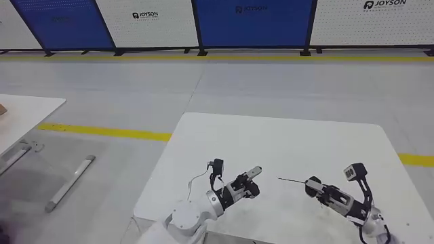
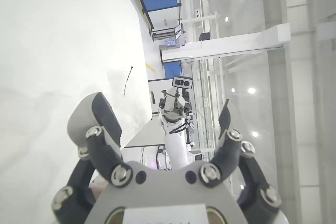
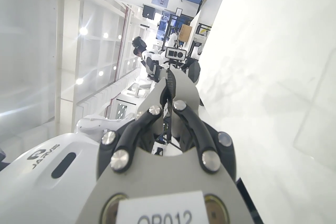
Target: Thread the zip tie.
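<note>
Near the front edge of the table (image 1: pixel 271 135), the left gripper (image 1: pixel 252 181) has spread fingers, the right gripper (image 1: pixel 312 185) closed ones, and the zip tie (image 1: pixel 291 181) seemingly lies between them.

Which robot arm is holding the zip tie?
Probably the right. The right gripper is shut on one end of the zip tie, holding it above the table. The left gripper is open but farther away.
</note>
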Controlling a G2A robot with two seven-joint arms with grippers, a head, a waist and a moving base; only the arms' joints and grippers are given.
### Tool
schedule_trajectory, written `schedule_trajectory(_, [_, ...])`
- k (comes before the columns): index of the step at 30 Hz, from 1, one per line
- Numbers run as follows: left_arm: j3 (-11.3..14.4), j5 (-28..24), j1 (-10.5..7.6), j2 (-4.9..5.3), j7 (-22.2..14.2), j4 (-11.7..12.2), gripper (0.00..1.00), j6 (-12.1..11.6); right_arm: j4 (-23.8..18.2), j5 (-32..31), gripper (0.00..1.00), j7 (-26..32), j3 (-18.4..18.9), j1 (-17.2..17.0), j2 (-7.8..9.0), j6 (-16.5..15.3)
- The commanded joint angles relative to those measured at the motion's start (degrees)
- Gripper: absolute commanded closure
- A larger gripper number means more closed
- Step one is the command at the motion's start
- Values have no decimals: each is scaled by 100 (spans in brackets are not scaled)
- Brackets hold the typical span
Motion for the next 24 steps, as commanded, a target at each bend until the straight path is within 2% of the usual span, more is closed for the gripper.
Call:
schedule_trajectory(1, [182,28,-131,-31,-51,128,0,-18,-74,-206,100,-460,-166,36,-52,-23])
schedule_trajectory(4, [502,-41,-364,-106,-36,333,0,68,-210,-533,100,-1166,-369,35,-132,-43])
schedule_trajectory(7, [821,-170,-615,-206,151,530,0,125,-228,-612,100,-1233,-484,39,-162,-32])
schedule_trajectory(18, [848,-196,-635,-218,187,541,0,113,-228,-612,100,-1233,-484,39,-162,-32])
schedule_trajectory(20, [889,-90,-650,-228,285,503,0,1,-228,-612,100,-1233,-484,39,-162,-32])
schedule_trajectory(22, [950,44,-693,-255,487,482,0,-260,-228,-612,100,-1233,-484,39,-162,-32])
schedule_trajectory(24, [1052,184,-762,-289,649,531,0,-396,-228,-612,100,-1233,-484,39,-162,-32])
